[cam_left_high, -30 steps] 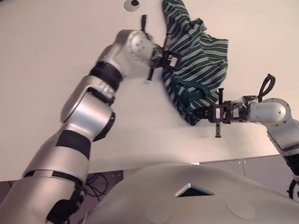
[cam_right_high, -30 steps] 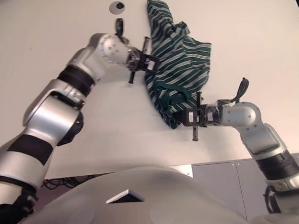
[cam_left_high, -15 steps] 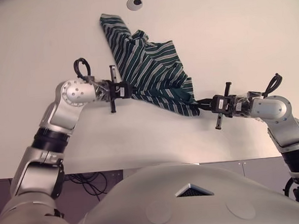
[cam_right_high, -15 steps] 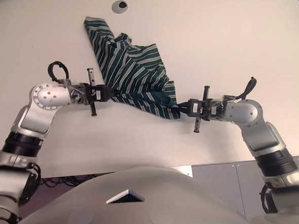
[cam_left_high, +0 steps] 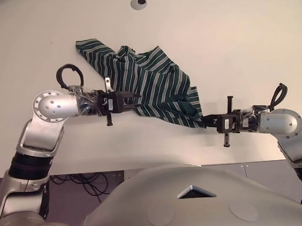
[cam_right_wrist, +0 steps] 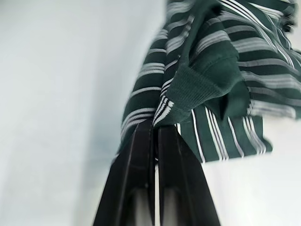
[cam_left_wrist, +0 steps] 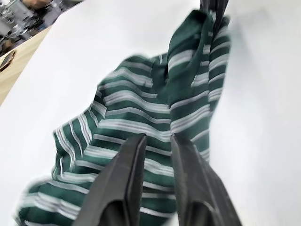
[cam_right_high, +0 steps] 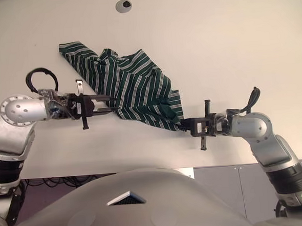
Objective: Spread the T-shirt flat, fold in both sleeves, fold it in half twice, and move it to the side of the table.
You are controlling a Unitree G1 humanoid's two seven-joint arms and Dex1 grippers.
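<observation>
T-shirt (cam_left_high: pixel 154 87) lay bunched between the arms, long axis upper left to lower right; left gripper (cam_left_high: pixel 134 100) clamped its centre-left edge, right gripper (cam_left_high: pixel 205 122) clamped its lower-right corner.

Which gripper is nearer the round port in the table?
Left. The left gripper sits robot-side of the round port; the right gripper is farther, near the table's front edge and rightward.

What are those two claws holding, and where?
Both hold the striped T-shirt: the left gripper pinches its left edge, the right gripper its near right corner.
</observation>
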